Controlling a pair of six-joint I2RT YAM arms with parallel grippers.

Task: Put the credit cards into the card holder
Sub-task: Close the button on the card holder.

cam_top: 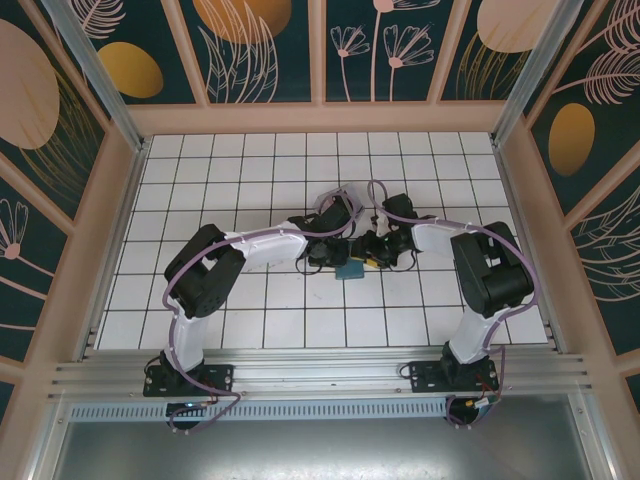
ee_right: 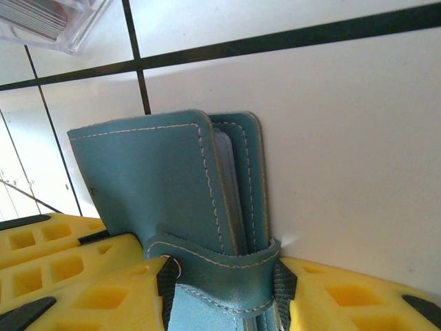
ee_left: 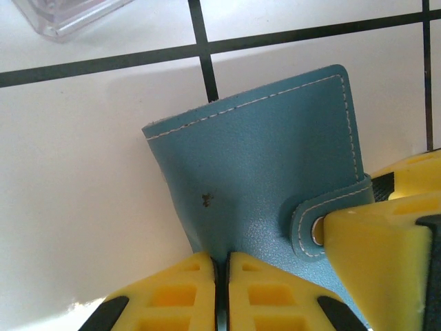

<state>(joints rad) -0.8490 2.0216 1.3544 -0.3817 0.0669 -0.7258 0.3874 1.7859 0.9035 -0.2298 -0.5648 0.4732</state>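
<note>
- Around the workspace, dark floral wall panels (cam_top: pixel 265 50) are seen, and a white tiled table with black grout lines (cam_top: pixel 250 320) lies beneath both arms.
- At the table's centre, the flat teal-blue stitched card holder (ee_left: pixel 262 172) is folded shut, with its strap wrapped over the open edge, and is gripped from two sides.
- The left gripper (ee_left: pixel 221 265) has its yellow jaws pressed almost together, and a thin edge of the cover is pinched between them.
- The right gripper (ee_right: pixel 226 265) is set at a middling width and is clamped across the holder's thickness at the strap.
- Beyond the holder, a clear plastic upright stand (ee_left: pixel 69 14) is set apart from it.
- Thin pale credit cards (ee_right: pixel 38 17) are glimpsed, blurred, inside that stand.
</note>
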